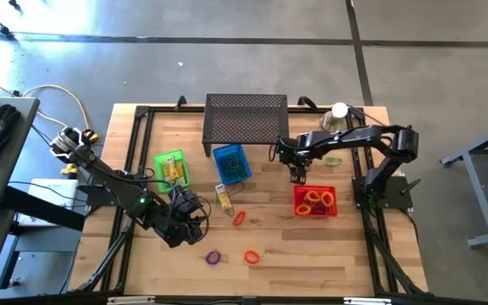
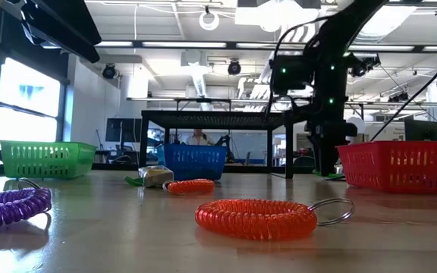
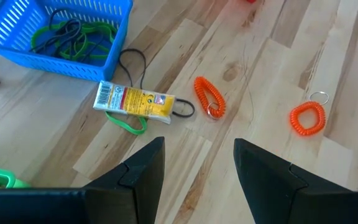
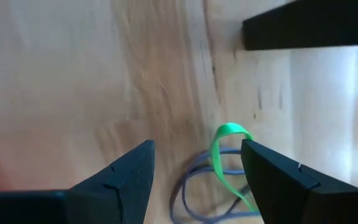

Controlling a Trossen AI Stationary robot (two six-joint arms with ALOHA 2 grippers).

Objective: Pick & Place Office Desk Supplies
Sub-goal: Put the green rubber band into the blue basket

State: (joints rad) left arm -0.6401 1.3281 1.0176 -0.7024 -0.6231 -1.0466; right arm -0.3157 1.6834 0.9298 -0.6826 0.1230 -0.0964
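Coiled loops lie flat on the wooden table: one orange (image 1: 239, 218), another orange (image 1: 252, 256) with a key ring, and one purple (image 1: 213, 256). A yellow packet (image 3: 135, 101) lies on a green band and a black band beside the blue basket (image 1: 231, 163). My left gripper (image 3: 197, 165) is open and hovers near this packet, on the side of the table's near edge, touching nothing. My right gripper (image 4: 194, 180) is open, pointing down by the red basket (image 1: 315, 202). A green band (image 4: 227, 134) and a grey band (image 4: 194, 183) lie on the wood between its fingers.
The blue basket holds green and dark bands, the green basket (image 1: 171, 168) a yellow item, the red basket orange and yellow loops. A black perforated stand (image 1: 246, 119) and a silver cup with a white ball (image 1: 335, 117) stand at the far edge. Another green band (image 1: 333, 159) lies nearby.
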